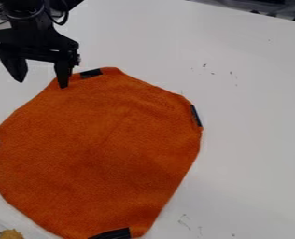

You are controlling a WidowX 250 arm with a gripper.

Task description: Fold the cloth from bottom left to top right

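Below and right of the parted end effector [41,81] at upper left, the orange cloth [106,149] lies spread on the white counter [256,116], filling the frame's left and lower middle.

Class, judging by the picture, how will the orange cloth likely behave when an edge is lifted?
The cloth will probably droop floppily, given its soft-looking, fuzzy surface and faint creases. Lying thin and flat on the table, it seems light for its spread.
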